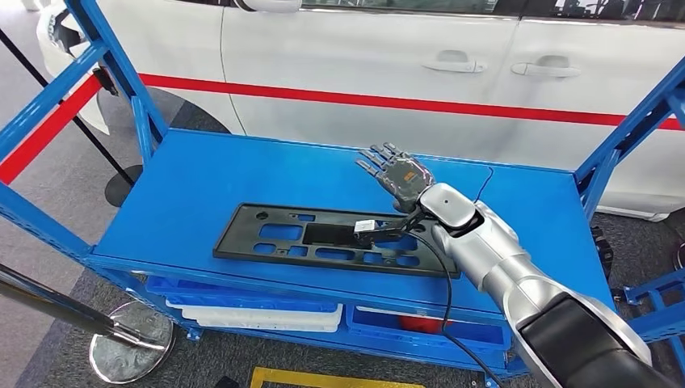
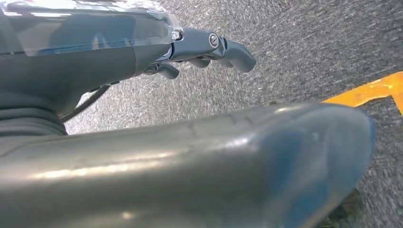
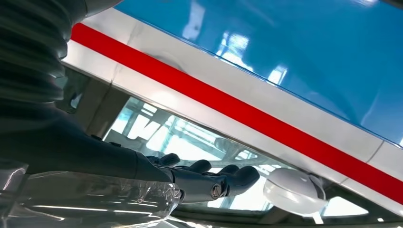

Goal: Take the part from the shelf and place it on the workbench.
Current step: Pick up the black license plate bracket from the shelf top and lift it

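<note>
Right hand (image 1: 397, 172) hovered over the blue shelf top (image 1: 202, 174), fingers apart and stretched forward, gripping nothing. Sat just beyond the far edge of the part (image 1: 323, 239), apart from it. From the right wrist view, same hand (image 3: 209, 180) seen with fingers extended, empty, against a white car (image 3: 247, 114) with a red stripe and a white door mirror (image 3: 293, 190).

Left hand (image 2: 209, 50) hung low over grey carpet (image 2: 309, 42), fingers loosely curled inward, nothing in them; a yellow floor marking (image 2: 375, 88) lay nearby.

Part: a flat black plastic panel with rectangular cutouts, lying flat on the shelf top, near its front edge. The right wrist's camera mount carried a small white label (image 1: 365, 225); writing too small to read.

Below, white trays (image 1: 266, 317) and blue bins (image 1: 420, 327) on the lower level. Behind the shelf, the white car (image 1: 363, 65) with two door handles.
</note>
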Action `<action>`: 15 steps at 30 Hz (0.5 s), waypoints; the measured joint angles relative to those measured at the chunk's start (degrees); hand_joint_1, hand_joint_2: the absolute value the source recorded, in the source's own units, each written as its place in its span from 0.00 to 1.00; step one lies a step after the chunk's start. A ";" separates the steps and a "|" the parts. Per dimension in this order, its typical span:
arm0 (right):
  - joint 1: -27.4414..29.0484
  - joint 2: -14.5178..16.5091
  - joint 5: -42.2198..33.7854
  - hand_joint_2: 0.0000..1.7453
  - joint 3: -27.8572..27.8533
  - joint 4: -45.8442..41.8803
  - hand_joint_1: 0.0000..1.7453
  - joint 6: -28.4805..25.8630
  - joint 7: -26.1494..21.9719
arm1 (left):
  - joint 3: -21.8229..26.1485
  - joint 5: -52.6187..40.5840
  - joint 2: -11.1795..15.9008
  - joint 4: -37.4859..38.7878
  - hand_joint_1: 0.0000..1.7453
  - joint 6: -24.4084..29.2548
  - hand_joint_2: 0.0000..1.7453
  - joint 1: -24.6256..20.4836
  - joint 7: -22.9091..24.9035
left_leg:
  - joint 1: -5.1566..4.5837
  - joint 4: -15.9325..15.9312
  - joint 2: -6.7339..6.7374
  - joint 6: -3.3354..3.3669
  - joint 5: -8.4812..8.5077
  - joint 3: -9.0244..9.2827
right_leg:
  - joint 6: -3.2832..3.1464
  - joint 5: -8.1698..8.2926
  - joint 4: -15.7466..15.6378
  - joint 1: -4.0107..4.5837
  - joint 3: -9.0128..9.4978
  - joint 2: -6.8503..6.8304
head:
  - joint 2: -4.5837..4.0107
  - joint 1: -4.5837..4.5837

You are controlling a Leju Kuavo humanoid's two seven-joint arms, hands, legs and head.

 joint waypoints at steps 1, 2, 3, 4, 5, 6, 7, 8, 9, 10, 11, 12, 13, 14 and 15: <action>-0.05 -0.08 -0.01 1.00 -0.03 -0.05 0.00 -0.01 -0.01 | 0.00 0.00 0.00 -0.01 0.00 0.01 0.00 -0.04 0.00 | 0.02 1.37 0.08 -0.27 -1.01 -0.57 | -0.36 0.12 -0.26 -0.10 0.09 -0.09 | 0.00 0.00; -0.08 -0.19 -0.01 1.00 -0.07 -0.10 0.00 -0.01 -0.01 | 0.00 0.00 0.00 -0.01 0.00 0.01 0.00 -0.08 0.00 | 0.04 4.00 0.15 -0.50 -2.65 -1.73 | -0.67 0.22 -0.49 -0.18 0.19 -0.20 | 0.00 0.00; -0.08 -0.32 -0.01 1.00 -0.08 -0.13 0.00 -0.01 -0.01 | 0.01 0.00 0.00 -0.01 0.00 0.02 0.00 -0.08 0.00 | 0.06 7.68 0.21 -0.68 -4.64 -3.39 | -0.88 0.22 -0.55 -0.08 0.21 -0.29 | 0.00 0.00; -0.03 -0.44 -0.01 0.75 -0.08 -0.14 0.00 -0.01 -0.04 | 0.01 0.00 0.00 0.00 0.00 0.02 0.00 -0.04 0.00 | 0.06 11.73 0.25 -0.83 -6.50 -5.31 | -1.01 0.19 -0.52 0.01 0.19 -0.31 | 0.00 0.00; 0.08 -0.50 -0.01 0.50 -0.08 -0.14 0.00 -0.02 -0.07 | 0.02 0.00 0.00 0.01 0.00 0.02 0.00 0.05 0.01 | 0.06 14.93 0.26 -0.95 -7.60 -6.88 | -1.05 0.18 -0.46 0.11 0.18 -0.32 | 0.00 0.00; 0.19 -0.52 -0.04 0.25 -0.08 -0.14 0.00 -0.05 -0.11 | 0.03 0.01 0.00 0.01 0.00 0.02 0.00 0.13 0.05 | 0.06 16.31 0.26 -0.99 -7.64 -7.60 | -1.08 0.18 -0.36 0.19 0.17 -0.32 | 0.00 0.00; 0.27 -0.52 -0.11 0.00 -0.08 -0.14 0.00 -0.15 -0.19 | 0.05 0.04 0.00 0.01 0.00 0.01 0.00 0.18 0.10 | 0.06 15.33 0.26 -0.96 -6.54 -7.19 | -1.08 0.18 -0.23 0.24 0.16 -0.31 | 0.00 0.00; 0.31 -0.52 -0.21 0.00 -0.09 -0.15 0.00 -0.32 -0.24 | 0.10 0.07 0.00 0.01 0.00 0.01 0.00 0.19 0.16 | 0.06 12.28 0.26 -0.84 -4.65 -5.77 | -1.03 0.15 -0.07 0.26 0.16 -0.28 | 0.00 0.00; 0.32 -0.52 -0.31 0.00 -0.12 -0.18 0.00 -0.52 -0.30 | 0.17 0.10 0.00 0.00 0.00 0.00 0.00 0.17 0.22 | 0.06 8.14 0.14 -0.65 -2.60 -3.80 | -0.94 0.09 0.08 0.28 0.14 -0.25 | 0.00 0.00; 0.31 -0.52 -0.39 0.00 -0.16 -0.19 0.00 -0.78 -0.33 | 0.25 0.11 0.00 -0.01 0.00 -0.01 0.00 0.13 0.26 | -0.01 4.39 -0.02 -0.39 -1.03 -2.09 | -0.76 -0.03 0.32 0.38 0.05 -0.15 | 0.00 0.00; 0.30 -0.52 -0.42 0.00 -0.19 -0.21 0.00 -1.05 -0.33 | 0.31 0.09 0.00 -0.01 0.00 -0.01 0.00 0.13 0.28 | -0.06 1.88 -0.17 -0.09 -0.10 -1.00 | -0.52 -0.11 0.49 0.45 -0.07 -0.06 | 0.00 0.00; 0.31 -0.52 -0.46 0.00 -0.21 -0.25 0.00 -1.37 -0.31 | 0.36 0.04 0.00 -0.01 0.00 -0.01 0.00 0.16 0.29 | -0.15 0.69 -0.31 0.25 0.25 -0.56 | -0.24 -0.12 0.61 0.50 -0.20 0.01 | 0.00 0.00; 0.33 -0.52 -0.61 0.00 -0.24 -0.35 0.00 -1.80 -0.30 | 0.37 -0.05 0.00 -0.01 0.00 0.00 0.00 0.21 0.25 | -0.28 0.49 -0.34 0.60 0.31 -0.60 | 0.09 -0.08 0.63 0.53 -0.30 0.09 | 0.00 0.00; 0.38 -0.52 -1.02 0.00 -0.36 -0.54 0.00 -2.39 -0.43 | 0.37 -0.23 0.00 -0.01 0.00 0.02 0.00 0.25 0.14 | -0.25 0.33 -0.30 1.02 0.53 -0.62 | 0.43 0.00 0.58 0.48 -0.38 0.09 | 0.00 0.00; 0.47 -0.52 -1.66 0.00 -0.58 -0.85 0.00 -3.13 -0.72 | 0.38 -0.40 0.00 -0.01 0.00 0.05 0.00 0.26 0.01 | -0.22 0.12 -0.31 1.42 0.77 -0.59 | 0.74 -0.20 0.74 0.39 -0.52 0.14 | 0.00 0.01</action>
